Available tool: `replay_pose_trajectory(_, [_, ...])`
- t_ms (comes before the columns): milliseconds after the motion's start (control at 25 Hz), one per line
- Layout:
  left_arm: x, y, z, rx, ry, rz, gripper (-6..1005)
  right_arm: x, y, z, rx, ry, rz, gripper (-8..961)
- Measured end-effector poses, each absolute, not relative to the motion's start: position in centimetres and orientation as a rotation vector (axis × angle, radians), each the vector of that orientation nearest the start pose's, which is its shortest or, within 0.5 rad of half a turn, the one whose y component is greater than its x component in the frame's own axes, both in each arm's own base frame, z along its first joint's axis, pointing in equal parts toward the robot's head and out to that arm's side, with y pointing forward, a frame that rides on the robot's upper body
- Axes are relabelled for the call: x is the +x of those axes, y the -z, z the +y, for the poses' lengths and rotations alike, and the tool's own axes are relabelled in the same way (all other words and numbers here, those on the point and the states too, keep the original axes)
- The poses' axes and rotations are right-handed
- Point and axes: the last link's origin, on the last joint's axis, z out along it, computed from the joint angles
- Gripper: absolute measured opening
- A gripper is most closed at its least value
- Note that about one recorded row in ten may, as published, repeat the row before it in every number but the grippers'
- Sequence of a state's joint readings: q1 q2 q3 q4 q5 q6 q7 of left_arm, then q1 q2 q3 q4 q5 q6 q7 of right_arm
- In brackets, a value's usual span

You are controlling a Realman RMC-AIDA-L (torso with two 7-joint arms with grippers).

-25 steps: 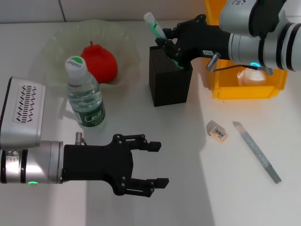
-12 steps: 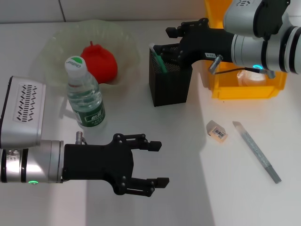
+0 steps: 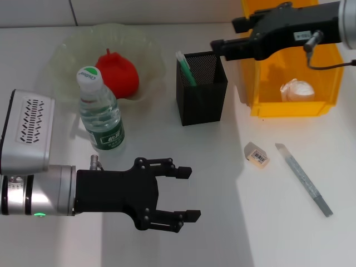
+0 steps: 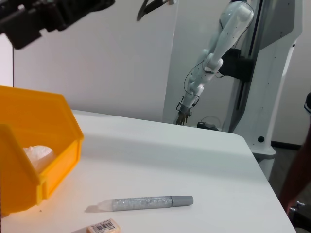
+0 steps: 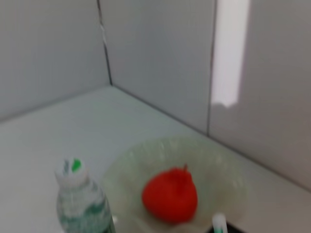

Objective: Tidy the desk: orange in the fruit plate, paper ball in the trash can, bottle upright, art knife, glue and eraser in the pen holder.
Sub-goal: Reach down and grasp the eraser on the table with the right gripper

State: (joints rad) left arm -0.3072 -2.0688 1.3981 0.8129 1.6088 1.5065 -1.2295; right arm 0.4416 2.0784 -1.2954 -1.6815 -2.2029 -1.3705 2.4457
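The orange (image 3: 117,72) lies in the pale-green fruit plate (image 3: 67,53). In front of the plate the bottle (image 3: 100,114) stands upright. A green glue stick (image 3: 186,70) leans inside the black mesh pen holder (image 3: 201,103). My right gripper (image 3: 226,34) hovers open and empty just behind the holder's right side, over the yellow trash can (image 3: 292,108), which holds the paper ball (image 3: 297,89). The eraser (image 3: 257,154) and the art knife (image 3: 304,179) lie on the table to the right. My left gripper (image 3: 186,192) rests open near the front, empty.
The left wrist view shows the trash can (image 4: 43,145), the art knife (image 4: 146,202) and the eraser (image 4: 102,226) on the white table. The right wrist view shows the orange (image 5: 170,194), the fruit plate (image 5: 228,170) and the bottle (image 5: 80,204) near a wall corner.
My right gripper let the glue stick drop into the pen holder, opened, and drew back up and to the right over the trash can. The left arm stayed still.
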Motion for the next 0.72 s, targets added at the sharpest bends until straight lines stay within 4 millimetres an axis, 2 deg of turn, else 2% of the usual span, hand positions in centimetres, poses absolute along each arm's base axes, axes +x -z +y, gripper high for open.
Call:
replay_pose_trajectory(40, [-23.8,5.6,26.2,-3.023,0.716,-0.247,799,11.4,-5.1,35.0,-2.578,-0.252,0.626,680])
replay_pose_trajectory(80, [-23.7,5.7,26.3,-3.024,0.717,-0.244,799,11.5,-5.8,34.4,-2.55,-0.079,0.669,679])
replay_pose_trajectory(120, [-23.7,5.7,26.3,-3.026,0.717,-0.241,799,11.5,-5.8,34.4,-2.55,-0.079,0.669,679])
replay_pose_trajectory(200, [-23.6,5.7,26.4,-3.028,0.717,-0.239,799,12.0,-5.8,33.6,-2.527,0.16,0.76,679])
replay_pose_trajectory(240, [-23.5,5.7,26.4,-3.029,0.718,-0.236,799,12.0,-5.8,33.6,-2.527,0.16,0.76,678])
replay_pose_trajectory(280, [-23.5,5.7,26.5,-3.03,0.718,-0.234,799,12.4,-5.3,33.2,-2.548,0.277,0.815,678])
replay_pose_trajectory(360, [-23.4,5.8,26.5,-3.032,0.718,-0.231,798,12.8,-4.9,33.1,-2.554,0.321,0.843,677])
replay_pose_trajectory(480, [-23.3,5.8,26.6,-3.032,0.72,-0.232,798,14.5,-3.7,33.2,-2.539,0.446,0.937,676])
replay_pose_trajectory(720, [-23.4,5.8,26.6,-3.033,0.718,-0.235,798,16.0,-1.9,33.4,-2.551,0.518,0.998,674])
